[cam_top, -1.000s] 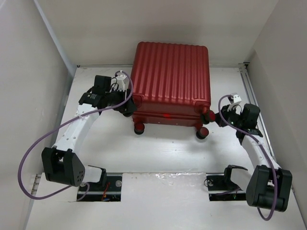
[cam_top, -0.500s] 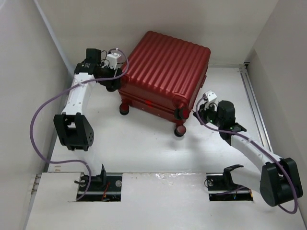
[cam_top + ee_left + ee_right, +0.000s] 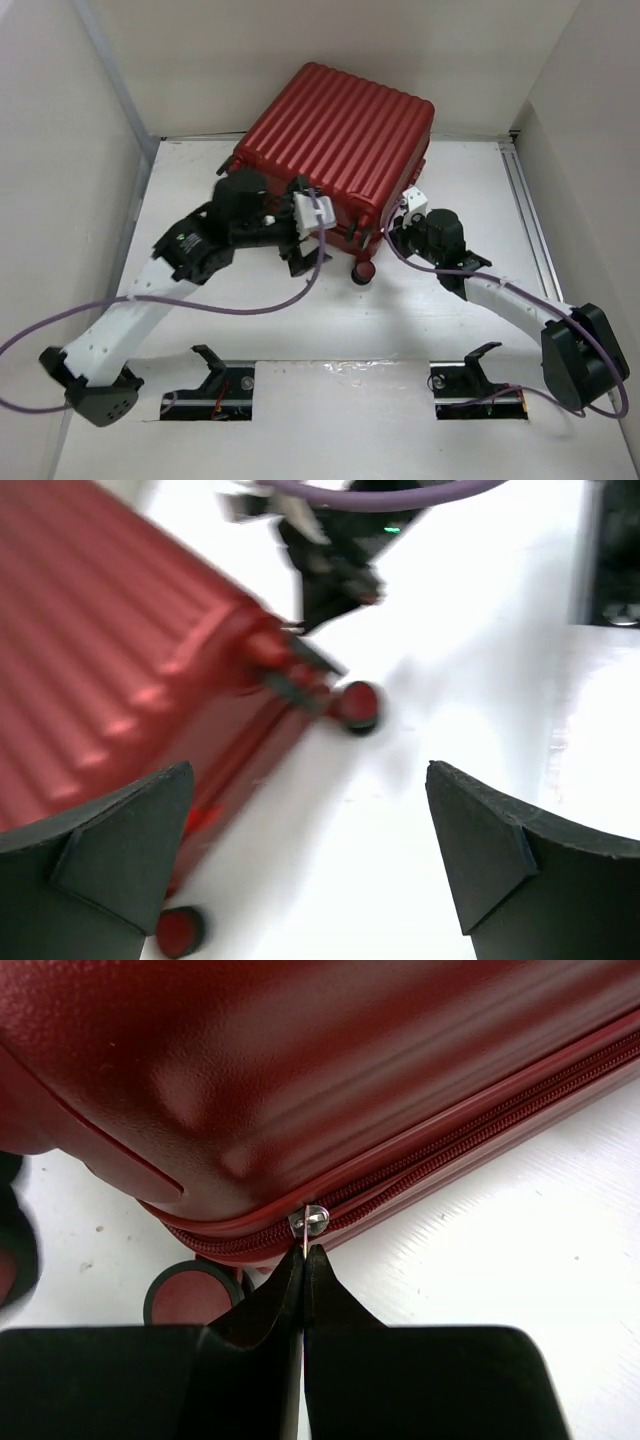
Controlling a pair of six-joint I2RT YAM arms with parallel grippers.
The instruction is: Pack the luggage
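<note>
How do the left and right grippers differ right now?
The left gripper stands wide open and holds nothing; the right gripper is shut, pinching the zipper pull. The left gripper hangs over the table beside the luggage; the right gripper sits at its zipper seam. Both are near its wheeled edge.

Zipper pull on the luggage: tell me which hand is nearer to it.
Right. The right hand is shut on the zipper pull at the luggage's wheel corner; the left hand hangs open beside the shell, apart from the pull.
</note>
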